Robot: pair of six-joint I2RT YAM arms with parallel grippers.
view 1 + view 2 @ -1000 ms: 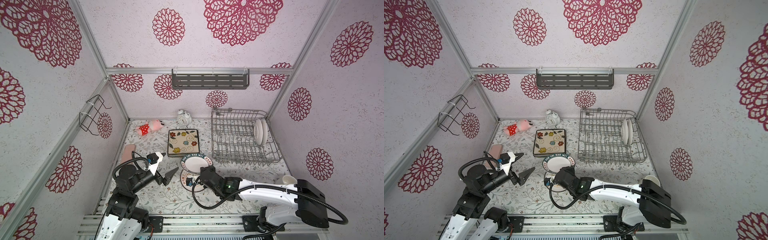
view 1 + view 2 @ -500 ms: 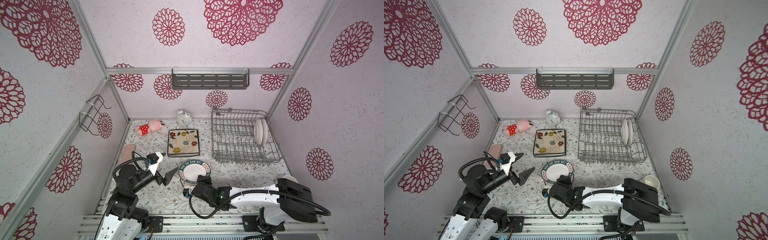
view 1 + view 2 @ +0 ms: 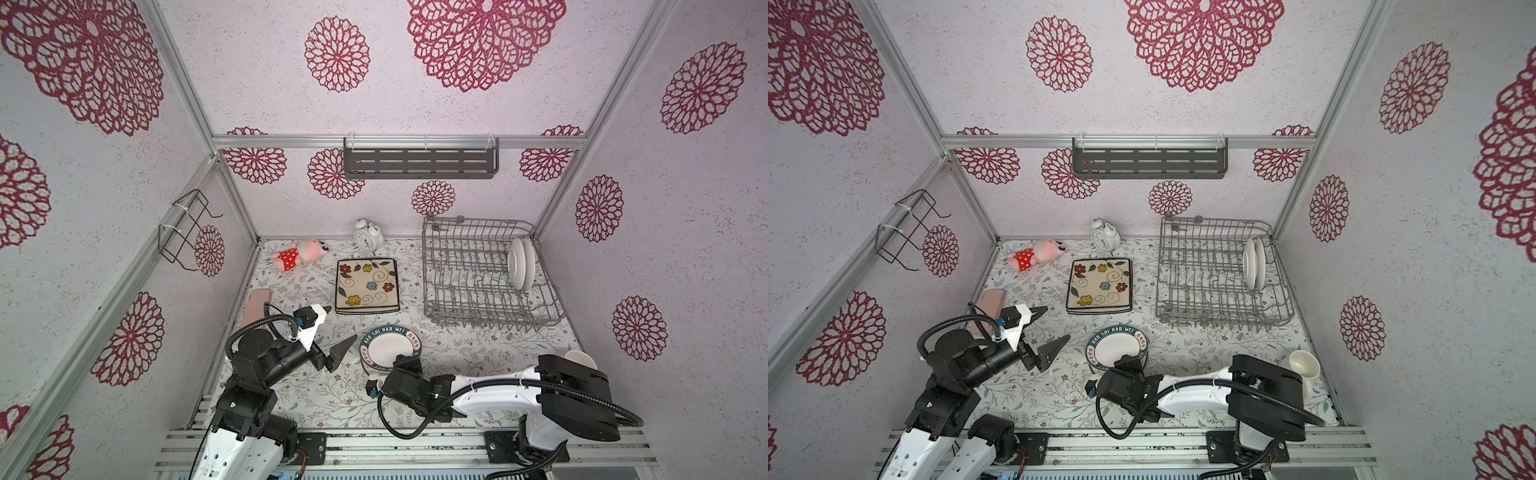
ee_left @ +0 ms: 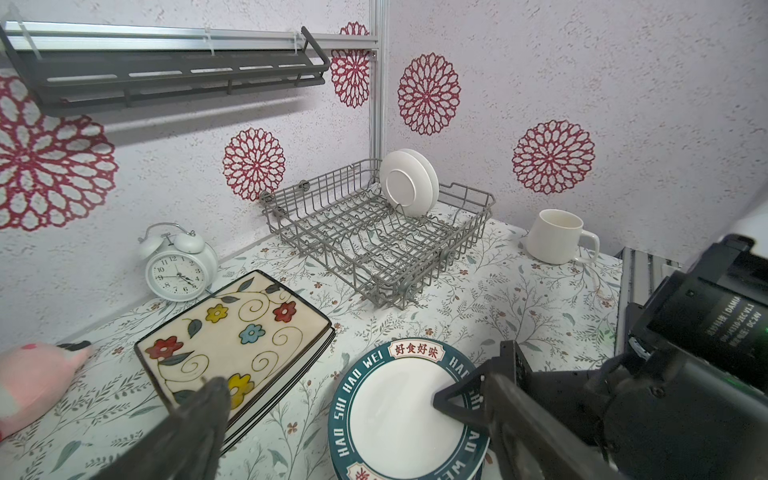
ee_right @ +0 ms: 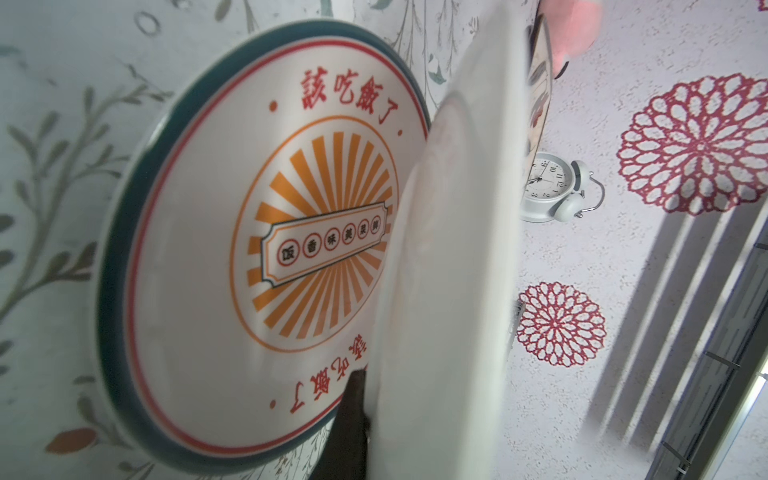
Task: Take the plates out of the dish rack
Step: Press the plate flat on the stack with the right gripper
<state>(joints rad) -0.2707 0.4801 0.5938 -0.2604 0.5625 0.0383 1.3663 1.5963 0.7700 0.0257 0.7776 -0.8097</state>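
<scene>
Right gripper [image 3: 404,360] is clamped on the near rim of a teal-rimmed round plate [image 3: 388,347], angled over a second teal-rimmed plate [image 5: 249,249], in front of the dish rack [image 3: 478,319]. Left gripper [image 3: 340,324] is spread wide, empty, front-left of the rack. Two white plates [image 3: 521,264] are stood at the rack's right end. Flowered square plates [image 3: 365,284] are stacked left of it.

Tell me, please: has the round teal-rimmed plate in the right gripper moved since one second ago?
Yes. In both top views the round plate has drawn away from the square flower plate, toward the front; the flower plate has not shifted.
</scene>
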